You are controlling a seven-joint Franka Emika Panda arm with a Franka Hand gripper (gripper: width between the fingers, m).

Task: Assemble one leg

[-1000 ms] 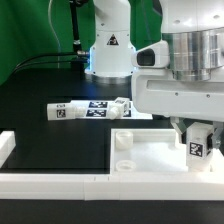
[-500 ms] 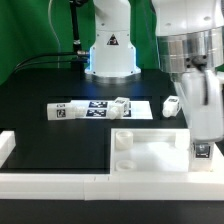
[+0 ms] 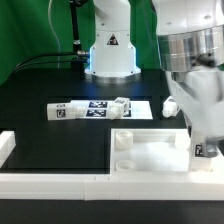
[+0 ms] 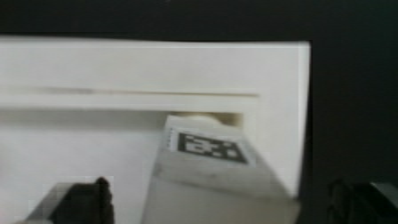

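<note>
In the exterior view my gripper (image 3: 205,140) hangs over the right corner of the large white panel (image 3: 155,152). A white leg (image 3: 208,150) with its tag facing out stands upright there under the hand. In the wrist view the same leg (image 4: 217,160) rises between my two dark fingertips (image 4: 82,200). A gap shows on each side of it, so the jaws stand open around the leg without touching it. The leg's foot and the socket under it are hidden.
Three more white legs (image 3: 62,111) (image 3: 120,104) lie on and by the marker board (image 3: 95,108). The panel has round sockets (image 3: 122,141) at its left corners. A white rail (image 3: 50,180) runs along the front edge. The robot base (image 3: 110,50) stands behind.
The hand has turned about its axis since one second ago, and the leg with it. The leg still sits at the panel corner.
</note>
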